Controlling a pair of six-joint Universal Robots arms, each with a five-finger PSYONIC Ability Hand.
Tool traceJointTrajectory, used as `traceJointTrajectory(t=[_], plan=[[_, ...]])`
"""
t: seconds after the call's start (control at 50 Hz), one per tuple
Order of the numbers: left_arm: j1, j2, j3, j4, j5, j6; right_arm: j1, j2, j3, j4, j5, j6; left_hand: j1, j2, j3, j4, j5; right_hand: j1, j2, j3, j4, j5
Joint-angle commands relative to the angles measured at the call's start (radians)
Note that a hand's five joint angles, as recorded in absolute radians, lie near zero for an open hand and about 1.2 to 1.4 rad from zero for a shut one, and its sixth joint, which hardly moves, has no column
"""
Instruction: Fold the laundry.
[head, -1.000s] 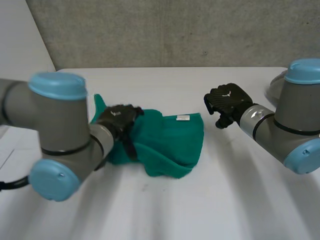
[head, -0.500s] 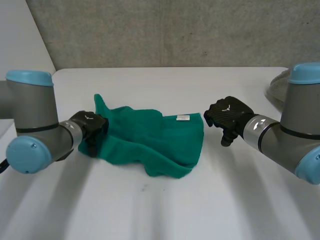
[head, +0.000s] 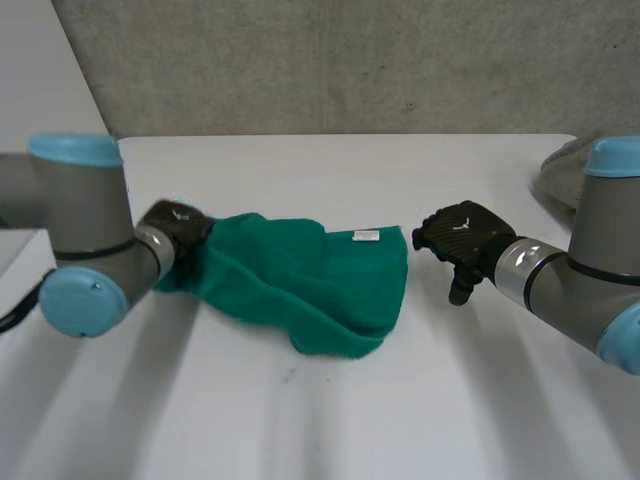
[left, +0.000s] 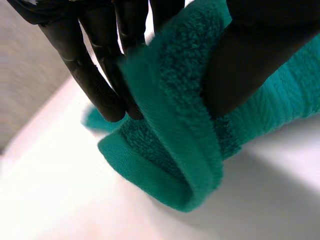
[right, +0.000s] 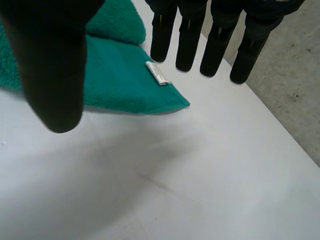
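We can read no word and no number anywhere. A small white label (head: 366, 236) sits on the upper edge of the green towel (head: 300, 285), a little right of the centre of the head view; its print is too small to read. In the right wrist view this label looks blank. The back of the right hand (head: 472, 240) carries a small white mark (head: 461, 224), a logo without letters, and the left hand (head: 170, 230) bears a similar one.
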Motion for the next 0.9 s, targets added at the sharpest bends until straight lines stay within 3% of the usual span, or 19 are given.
traceJointTrajectory(t=[0.02,0.14,0.32,0.38,0.5,0.54,0.6,0.62,0.66,0.76,0.84,0.9], plan=[[-0.068,0.296,0.009,-0.057,0.004,-0.044,0.010,-0.007,-0.020,0.010,-0.001,0.109,0.233,0.207,0.215,0.205,0.249,-0.240,-0.234,-0.243,-0.236,-0.214],[-0.119,0.488,0.084,-0.066,0.033,-0.049,0.025,0.001,-0.037,0.059,-0.017,0.330,0.233,0.207,0.215,0.205,0.249,-0.271,-0.264,-0.273,-0.266,-0.244],[-0.157,0.526,0.285,-0.153,-0.007,-0.064,0.126,0.064,-0.049,0.021,-0.050,0.552,0.233,0.207,0.215,0.205,0.249,-0.271,-0.264,-0.273,-0.266,-0.244],[-0.182,0.526,0.348,-0.181,-0.024,-0.075,0.169,0.110,-0.091,-0.034,-0.030,0.611,0.233,0.207,0.215,0.205,0.249,-0.271,-0.264,-0.273,-0.266,-0.244],[-0.218,0.531,0.435,-0.213,-0.038,-0.106,0.229,0.220,-0.222,-0.129,0.126,0.726,0.233,0.207,0.215,0.205,0.249,-0.271,-0.264,-0.273,-0.266,-0.244],[-0.225,0.535,0.452,-0.212,-0.039,-0.110,0.246,0.246,-0.256,-0.143,0.177,0.731,0.233,0.207,0.215,0.205,0.249,-0.271,-0.264,-0.273,-0.266,-0.244],[-0.231,0.557,0.480,-0.210,-0.047,-0.113,0.263,0.292,-0.324,-0.156,0.245,0.734,0.233,0.207,0.215,0.205,0.249,0.197,0.204,0.195,0.202,0.224],[-0.232,0.569,0.494,-0.207,-0.055,-0.116,0.266,0.309,-0.353,-0.157,0.262,0.734,0.233,0.207,0.215,0.205,0.249,0.525,0.531,0.522,0.529,0.552],[-0.229,0.580,0.504,-0.202,-0.062,-0.121,0.272,0.320,-0.371,-0.153,0.260,0.730,0.233,0.207,0.215,0.205,0.249,0.948,0.954,0.946,0.952,0.975],[-0.189,0.594,0.512,-0.192,-0.079,-0.127,0.270,0.297,-0.408,-0.120,0.285,0.641,0.233,0.207,0.215,0.205,0.249,0.951,0.957,0.949,0.955,0.978],[-0.065,0.594,0.466,-0.176,-0.067,-0.133,0.206,0.149,-0.408,-0.093,0.299,0.474,0.233,0.207,0.215,0.205,0.249,0.951,0.957,0.949,0.955,0.978],[0.059,0.591,0.402,-0.153,-0.032,-0.149,0.087,-0.006,-0.408,-0.080,0.263,0.278,0.233,0.207,0.215,0.205,0.249,0.951,0.957,0.949,0.955,0.978]])
